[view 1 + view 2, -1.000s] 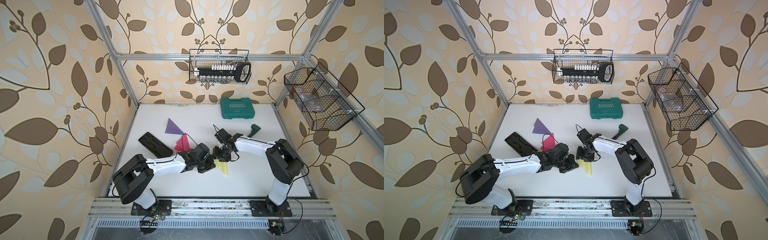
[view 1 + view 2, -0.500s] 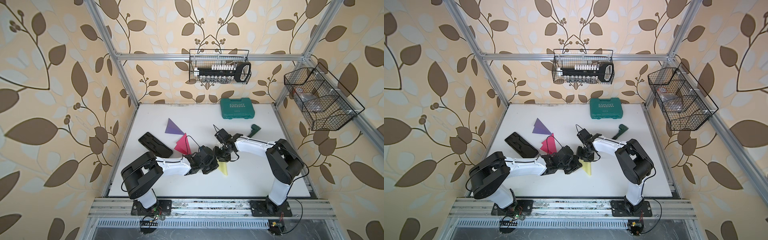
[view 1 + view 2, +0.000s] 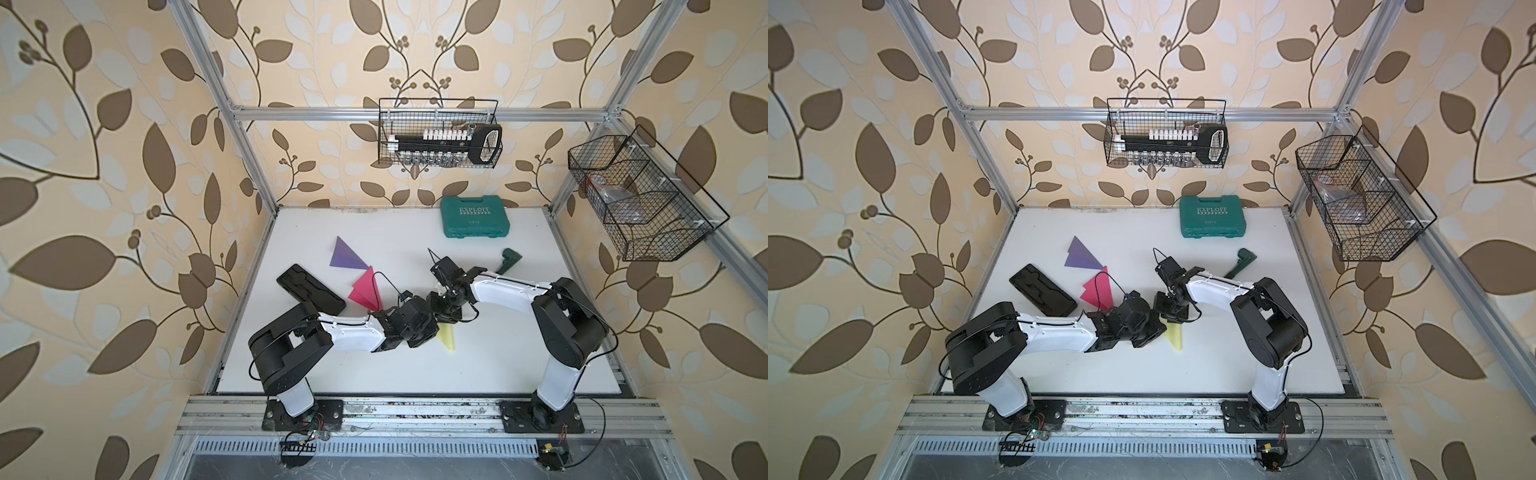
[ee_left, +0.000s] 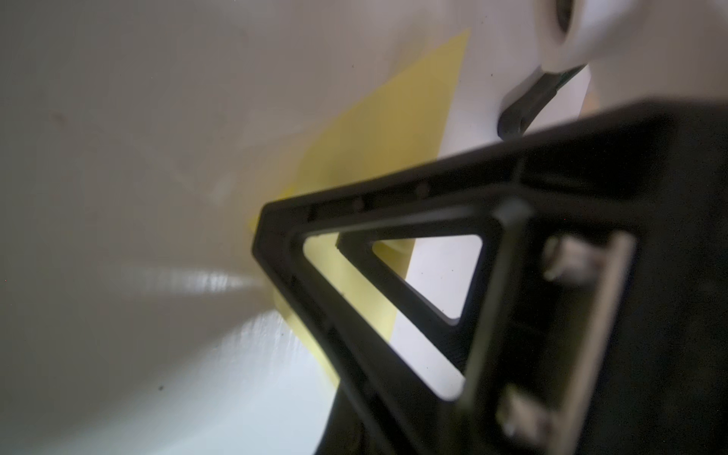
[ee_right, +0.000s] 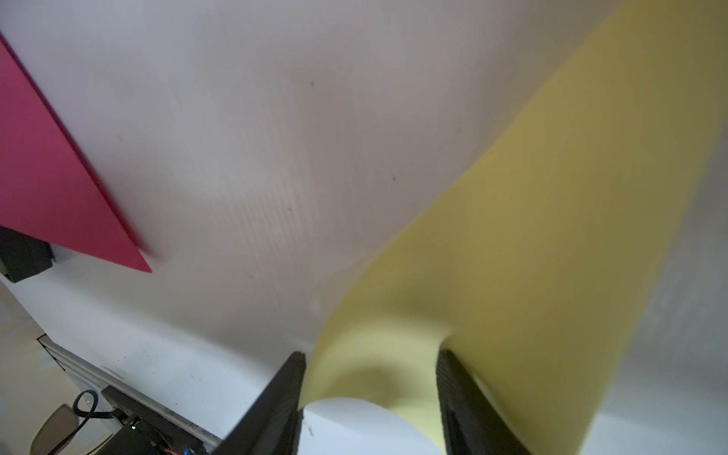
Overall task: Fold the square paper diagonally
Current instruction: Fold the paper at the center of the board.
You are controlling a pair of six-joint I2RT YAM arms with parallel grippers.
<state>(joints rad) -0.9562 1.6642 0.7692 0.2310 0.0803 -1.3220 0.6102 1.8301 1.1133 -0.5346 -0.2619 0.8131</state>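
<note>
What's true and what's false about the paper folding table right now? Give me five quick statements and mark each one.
1. The green tool case lies at the back of the table. True.
2. The purple paper is an unfolded square. False: it shows as a triangle.
3. The left pincer is wide open. False: it is shut, its tip down at the yellow paper.
4. The yellow paper bulges up between the right pincer's fingers. True.
5. The pink paper sits in a wire basket. False: it lies on the table next to the black tray.
</note>
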